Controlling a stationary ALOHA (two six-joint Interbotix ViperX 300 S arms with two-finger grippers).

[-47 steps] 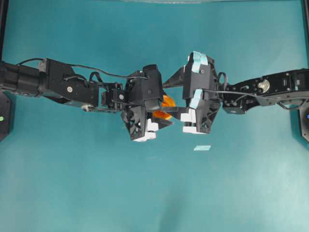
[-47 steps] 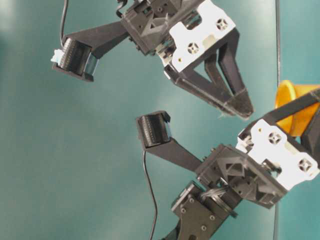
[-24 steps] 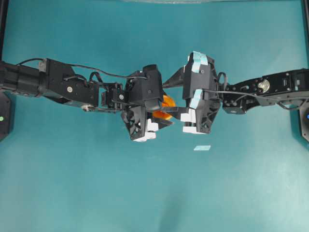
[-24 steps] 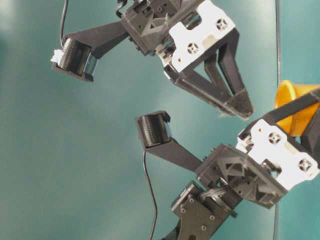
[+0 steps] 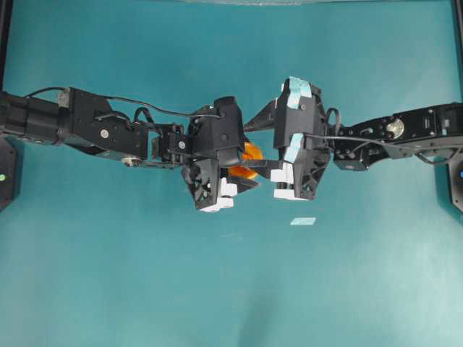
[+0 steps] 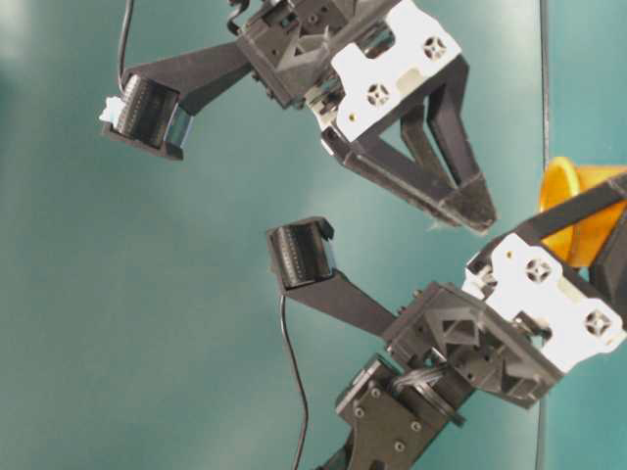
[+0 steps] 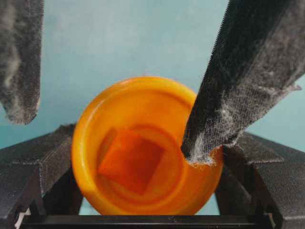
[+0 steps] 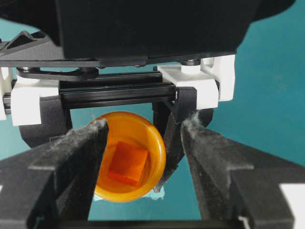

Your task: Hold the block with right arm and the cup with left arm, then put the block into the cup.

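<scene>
Left wrist view, block (image 7: 131, 160) inside cup (image 7: 95, 124), left tool (image 7: 143, 167) gripping

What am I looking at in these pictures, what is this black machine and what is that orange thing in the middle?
Two black robot arms meet over a teal table. One picture looks down from above, one from table level, and two come from cameras on the wrists. The left gripper holds the cup, a small orange plastic one, between its jaws. Inside the cup lies the block, a little orange cube. The right gripper, marked with blue tape, has its jaws open right at the cup's mouth, holding nothing. A pale piece of tape lies on the table nearby.
</scene>
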